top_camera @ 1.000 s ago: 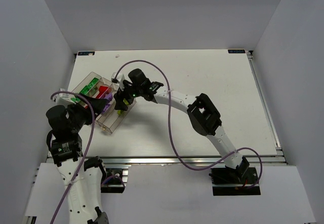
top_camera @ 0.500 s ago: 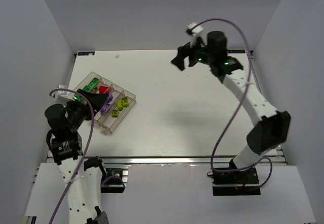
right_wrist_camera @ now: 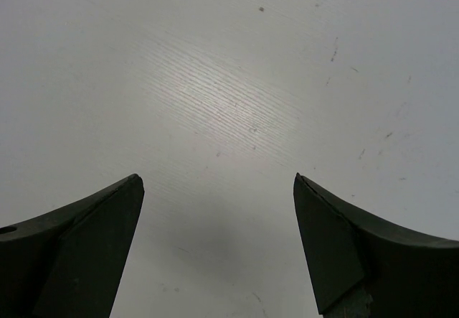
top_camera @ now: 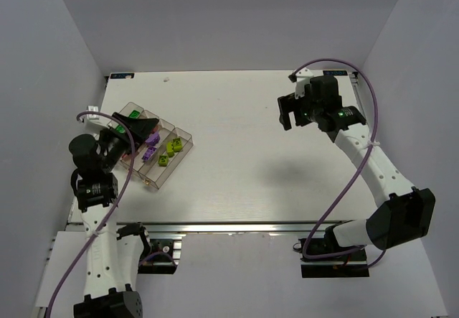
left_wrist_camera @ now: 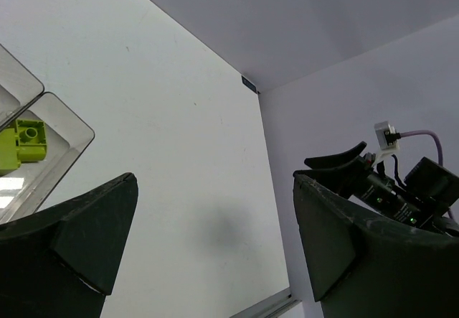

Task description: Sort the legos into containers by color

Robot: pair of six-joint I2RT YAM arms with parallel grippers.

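Legos [top_camera: 172, 146], judged light, rigid and slick, are best pinched across flat sides; left gripper [left_wrist_camera: 215, 239] and right gripper [right_wrist_camera: 215, 239] are seen spread, empty.

Noted a white table [top_camera: 251, 174] with fine pale grain streaks and a few dark specks, enclosed by plain pale grey-lilac walls [top_camera: 57, 59]. Logged a clear, colourless tray [top_camera: 153, 180] showing yellow-green legos [top_camera: 173, 146], purple legos [top_camera: 151, 139] and bright green legos [top_camera: 118, 125]. Recorded matte black on both the left gripper [left_wrist_camera: 215, 180] and the right gripper [right_wrist_camera: 216, 178], white on the arm links [top_camera: 373, 161], black at the joints, purple on the cables [top_camera: 330, 61].
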